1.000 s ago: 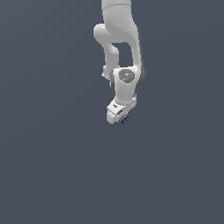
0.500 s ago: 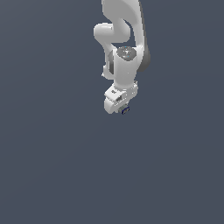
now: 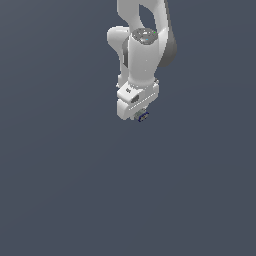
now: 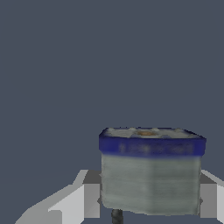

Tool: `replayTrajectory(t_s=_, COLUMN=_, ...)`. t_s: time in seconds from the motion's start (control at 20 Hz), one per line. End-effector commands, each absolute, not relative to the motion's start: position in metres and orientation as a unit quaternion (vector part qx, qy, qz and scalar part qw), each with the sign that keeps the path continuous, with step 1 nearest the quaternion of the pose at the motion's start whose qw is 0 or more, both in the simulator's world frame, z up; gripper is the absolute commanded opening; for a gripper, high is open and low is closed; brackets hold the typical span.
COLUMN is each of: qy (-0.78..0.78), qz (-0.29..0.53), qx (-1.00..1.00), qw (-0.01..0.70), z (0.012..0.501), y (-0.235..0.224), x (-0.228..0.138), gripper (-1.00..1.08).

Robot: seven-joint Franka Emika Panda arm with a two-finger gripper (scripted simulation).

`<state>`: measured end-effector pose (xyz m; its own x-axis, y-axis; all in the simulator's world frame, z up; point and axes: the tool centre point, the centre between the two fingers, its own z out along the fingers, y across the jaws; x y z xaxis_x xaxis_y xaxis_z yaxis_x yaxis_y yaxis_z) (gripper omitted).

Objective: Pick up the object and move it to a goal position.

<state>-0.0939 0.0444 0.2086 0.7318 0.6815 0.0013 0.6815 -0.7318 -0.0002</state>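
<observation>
Object (image 4: 151,173) pinched between fingers of gripper (image 3: 140,116), hanging under white hand.

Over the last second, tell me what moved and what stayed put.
The arm carried the pincer up the exterior view: it sat lower in the frame a second ago and has climbed steadily since. The object, a small blue-rimmed grey tub, rose with it. Unchanged: the object stays at the pincer's tip, and the wrist view shows it between the fingers. Nothing was released.

The exterior view looks down from afar on the arm (image 3: 142,55); the wrist view sits close behind the object (image 4: 151,170).
</observation>
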Motion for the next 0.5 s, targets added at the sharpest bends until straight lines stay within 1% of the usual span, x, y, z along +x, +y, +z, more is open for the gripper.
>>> replayTrajectory(t_s=0.0, qy=-0.366, qz=0.0, qx=-0.931, qw=0.001, z=0.2172, y=0.0435, x=-0.0937, gripper=-1.0)
replayTrajectory(t_s=0.45, qy=-0.366, qz=0.0, qx=-0.931, qw=0.0, z=0.2194, y=0.0429, x=-0.0924, gripper=-1.0)
